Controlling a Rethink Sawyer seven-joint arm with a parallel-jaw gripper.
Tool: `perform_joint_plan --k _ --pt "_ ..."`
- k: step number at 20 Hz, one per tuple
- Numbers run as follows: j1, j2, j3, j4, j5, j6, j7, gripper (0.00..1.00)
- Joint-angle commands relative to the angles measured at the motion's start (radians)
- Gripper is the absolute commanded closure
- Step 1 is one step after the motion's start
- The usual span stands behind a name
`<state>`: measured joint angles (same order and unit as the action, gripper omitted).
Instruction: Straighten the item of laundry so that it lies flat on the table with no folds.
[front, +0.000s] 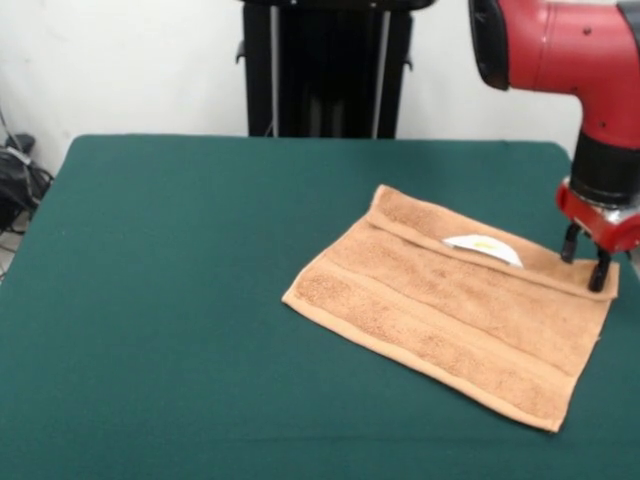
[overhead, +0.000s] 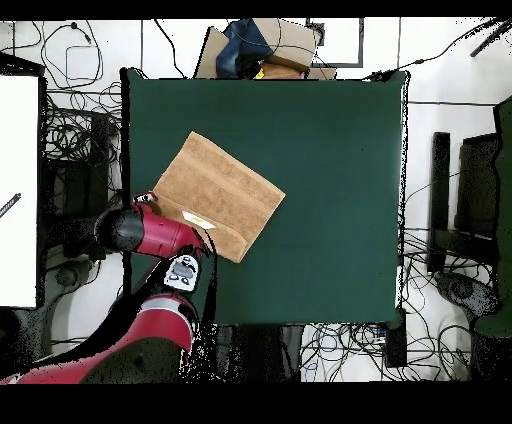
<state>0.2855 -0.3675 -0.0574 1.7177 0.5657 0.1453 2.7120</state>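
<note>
The light orange-brown towel (front: 455, 305) lies on the right part of the green table (front: 180, 300), set at a slant. Its far edge looks folded over in a narrow strip, with the white label (front: 483, 249) showing at that fold. My gripper (front: 585, 262) stands at the towel's far right corner, its two black fingers apart and its tips at or just above the cloth. In the overhead view the towel (overhead: 215, 195) lies near the table's left edge and the red arm (overhead: 150, 232) covers the corner and the gripper.
The table (overhead: 330, 180) stretches well beyond the towel on the other sides. The robot's black pedestal (front: 325, 70) stands behind the far edge. Cables and boxes lie on the floor around the table (overhead: 265, 50).
</note>
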Motion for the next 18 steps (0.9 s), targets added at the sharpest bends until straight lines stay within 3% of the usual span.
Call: perform_joint_plan --k 1,7,18 --pt "0.076 0.034 -0.021 -0.083 0.08 0.099 0.204 0.0" --pt "0.139 0.013 -0.012 -0.048 0.098 0.079 0.223 0.0" --pt "0.202 -0.115 0.095 0.164 0.097 -0.093 0.258 0.0"
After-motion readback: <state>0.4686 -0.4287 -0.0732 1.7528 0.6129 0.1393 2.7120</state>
